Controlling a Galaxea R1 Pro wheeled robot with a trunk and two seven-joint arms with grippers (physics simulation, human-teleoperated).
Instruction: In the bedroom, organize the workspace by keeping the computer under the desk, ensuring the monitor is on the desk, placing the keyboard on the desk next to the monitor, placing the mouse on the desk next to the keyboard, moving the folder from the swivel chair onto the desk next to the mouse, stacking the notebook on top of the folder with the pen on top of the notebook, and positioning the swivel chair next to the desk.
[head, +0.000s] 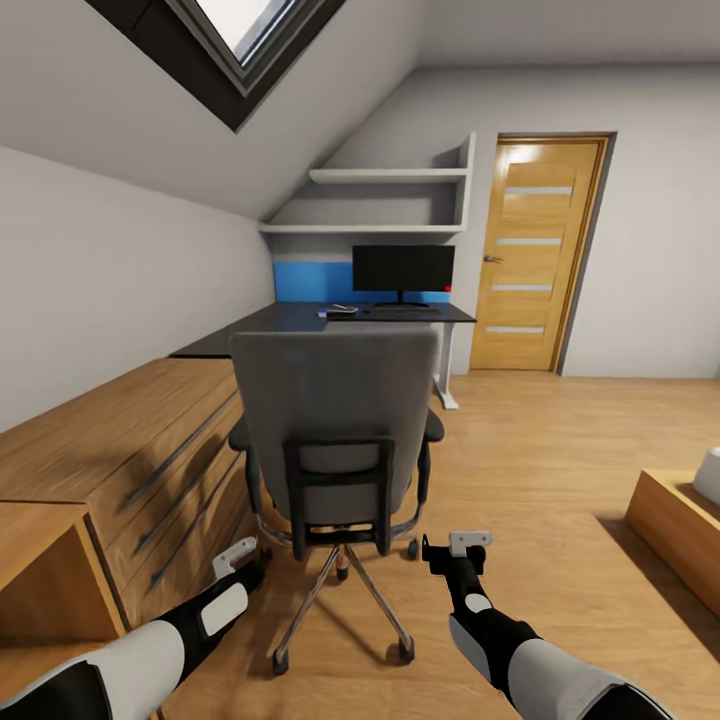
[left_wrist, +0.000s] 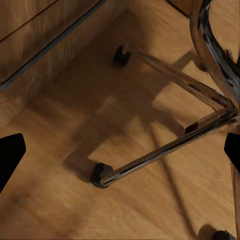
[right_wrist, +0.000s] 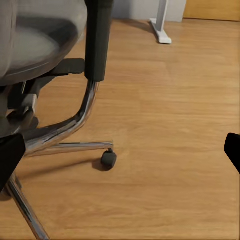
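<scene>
The grey swivel chair (head: 335, 420) stands right in front of me with its back to me, so its seat top is hidden. Beyond it the dark desk (head: 300, 320) carries the black monitor (head: 403, 270), a keyboard (head: 405, 311) and a small dark object (head: 341, 311) that I cannot identify. My left gripper (head: 240, 555) hangs open low beside the chair's chrome base (left_wrist: 170, 150). On the other side of the base my right gripper (head: 456, 546) is open too, near a caster (right_wrist: 108, 159). Both hold nothing.
A long wooden drawer unit (head: 130, 450) runs along the left wall close to the chair. A wooden door (head: 535, 255) is behind the desk on the right. The desk's white leg (right_wrist: 161, 27) stands on the wood floor. A low wooden piece (head: 680, 530) sits at the right.
</scene>
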